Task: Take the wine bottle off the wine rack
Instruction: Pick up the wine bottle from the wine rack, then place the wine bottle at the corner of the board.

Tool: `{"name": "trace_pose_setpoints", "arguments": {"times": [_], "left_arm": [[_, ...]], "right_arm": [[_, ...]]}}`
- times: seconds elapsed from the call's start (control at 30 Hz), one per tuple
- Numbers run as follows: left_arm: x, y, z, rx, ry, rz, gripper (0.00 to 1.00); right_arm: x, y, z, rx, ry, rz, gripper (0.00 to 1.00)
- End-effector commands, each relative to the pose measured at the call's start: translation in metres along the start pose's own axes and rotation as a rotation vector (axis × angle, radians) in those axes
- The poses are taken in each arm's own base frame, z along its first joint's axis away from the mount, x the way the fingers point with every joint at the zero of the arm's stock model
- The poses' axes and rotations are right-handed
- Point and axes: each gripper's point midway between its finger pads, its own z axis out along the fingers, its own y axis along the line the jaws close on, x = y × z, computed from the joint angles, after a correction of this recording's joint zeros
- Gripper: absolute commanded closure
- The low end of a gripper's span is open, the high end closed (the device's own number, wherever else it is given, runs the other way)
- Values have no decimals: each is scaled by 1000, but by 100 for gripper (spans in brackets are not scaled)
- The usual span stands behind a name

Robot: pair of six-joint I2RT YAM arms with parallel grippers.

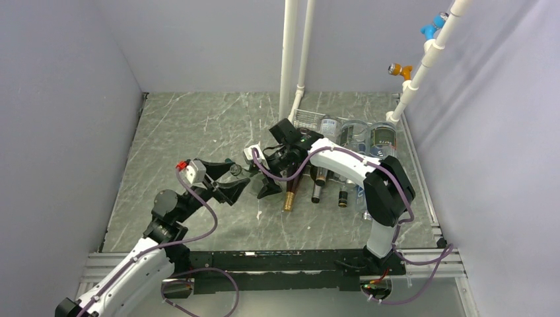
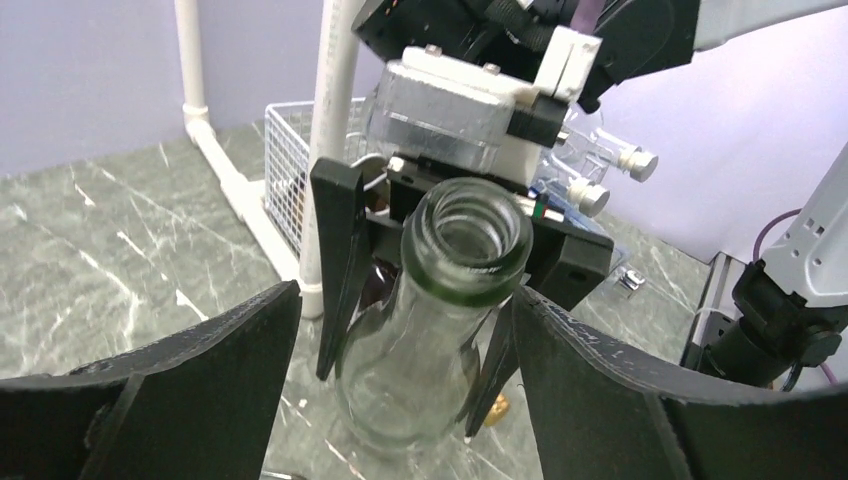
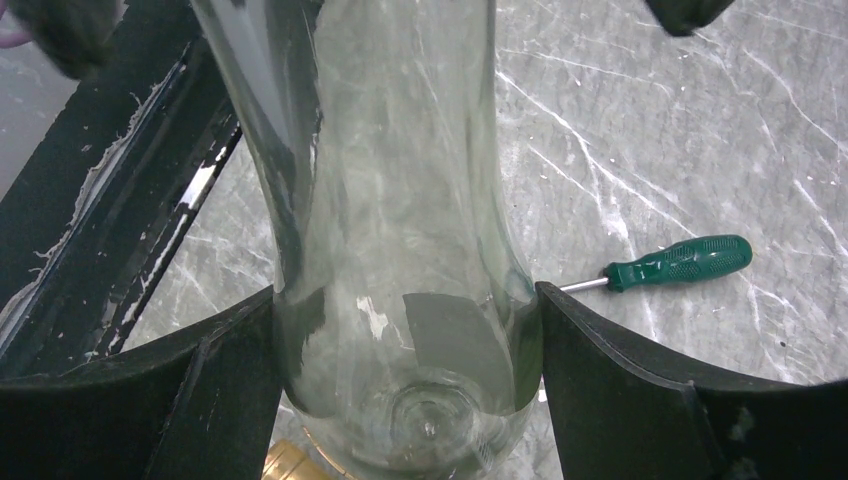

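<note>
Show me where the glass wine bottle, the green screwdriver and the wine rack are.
wine bottle (image 3: 400,200): right wrist view, on its clear body.
screwdriver (image 3: 690,260): right wrist view, on its green handle.
wine rack (image 2: 285,165): left wrist view, on its white wire grid.

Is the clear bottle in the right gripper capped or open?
Open. The left wrist view looks into the bare mouth of the clear bottle: no cork or cap. The right gripper clamps its body.

No lettering is legible anywhere: labels on the racked bottles (image 1: 383,140) blur out, and the clear wine bottle (image 3: 400,200) carries no sticker.
</note>
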Motion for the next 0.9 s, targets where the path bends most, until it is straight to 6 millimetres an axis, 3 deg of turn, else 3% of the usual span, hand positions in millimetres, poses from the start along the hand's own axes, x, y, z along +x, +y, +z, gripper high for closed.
{"name": "trace_pose_setpoints", "arguments": {"times": [0.0, 0.37, 0.4, 0.57, 0.63, 0.7, 0.87], "left_arm": [[-35, -9, 8, 42, -136, 63, 20], [-28, -21, 25, 88, -116, 64, 39], [-27, -22, 26, 93, -111, 67, 46], [-23, -23, 32, 104, -75, 58, 100], [-25, -22, 33, 97, -72, 55, 100], [-28, -22, 32, 88, -72, 56, 100], [-47, -19, 29, 48, -110, 72, 100]], "right_arm": [[-16, 0, -6, 0, -47, -37, 95], [-16, 0, -5, -5, -47, -20, 95], [-15, 0, -5, -5, -47, -19, 95], [-16, 1, -5, -7, -48, -13, 93], [-16, 1, -6, -9, -46, -8, 89], [-18, 1, -7, -8, -43, 1, 76], [-36, 1, -15, 2, -54, 20, 29]]}}
